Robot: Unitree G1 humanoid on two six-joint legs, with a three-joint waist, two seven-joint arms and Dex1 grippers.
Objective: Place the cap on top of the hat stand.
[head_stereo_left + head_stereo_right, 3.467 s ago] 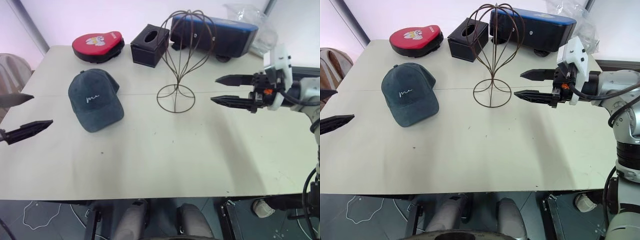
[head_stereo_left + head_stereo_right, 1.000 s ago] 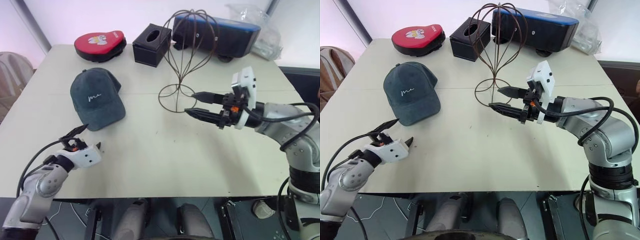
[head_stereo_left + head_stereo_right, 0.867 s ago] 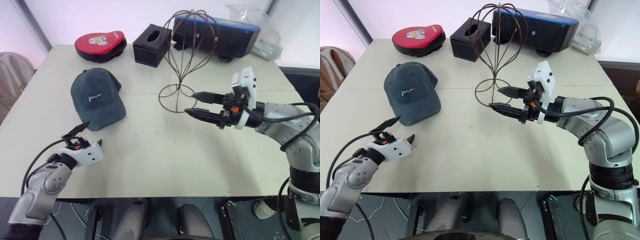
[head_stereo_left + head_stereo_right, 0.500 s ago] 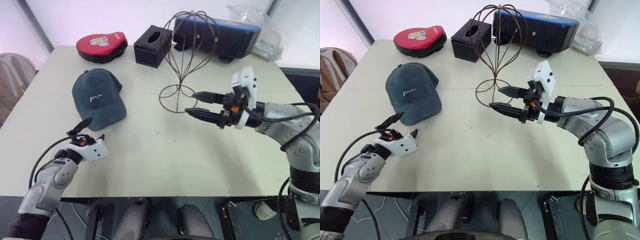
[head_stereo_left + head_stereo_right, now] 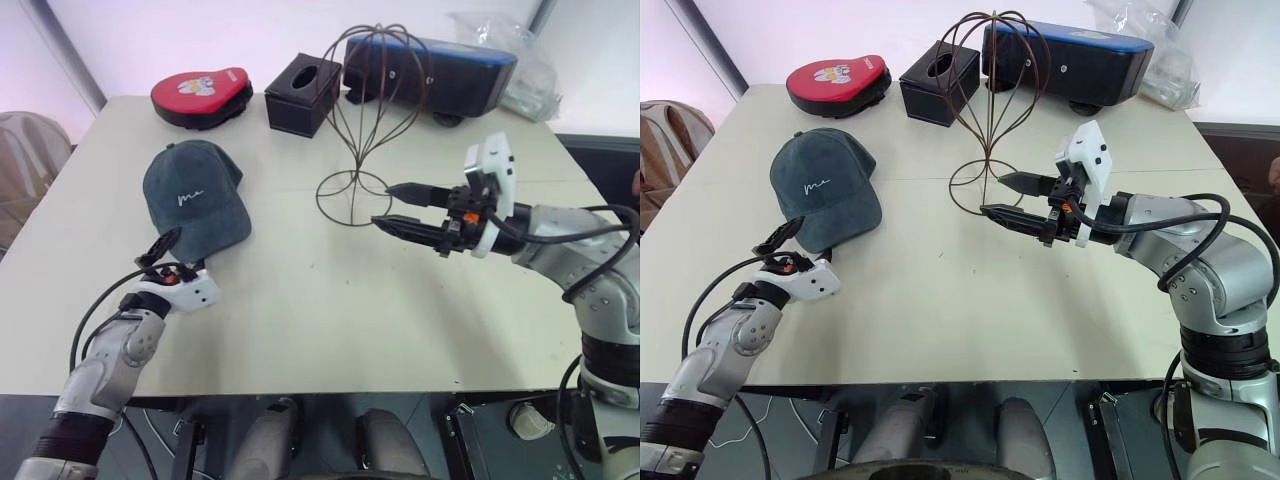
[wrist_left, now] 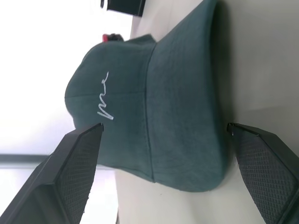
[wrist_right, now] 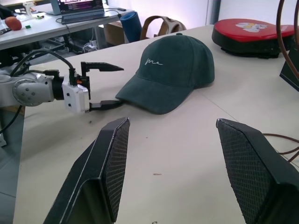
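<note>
In the head views, the cap lies flat on the left part of the pale table, with its brim turned toward the near edge and the white script on its front visible. The left gripper is low over the table just in front of the brim; its jaws are spread wide and hold nothing. One finger stands above the brim edge and the other is close to the table. The hat stand stands upright near the middle of the table, its ring base on the surface and its wire cage bare. The right gripper hangs just beside the ring base, on its right side, pointing toward the stand; its jaws are also apart and empty. At the far edge there are a red-and-black pad, a black tissue box and a dark case with a blue top.

In the left wrist view, the cap is directly ahead between the two fingers, with the brim nearest to them. I cannot tell if a finger touches the brim.

In the right wrist view, the two fingers frame the table, and beyond them the cap and the left gripper at the brim are seen.
</note>
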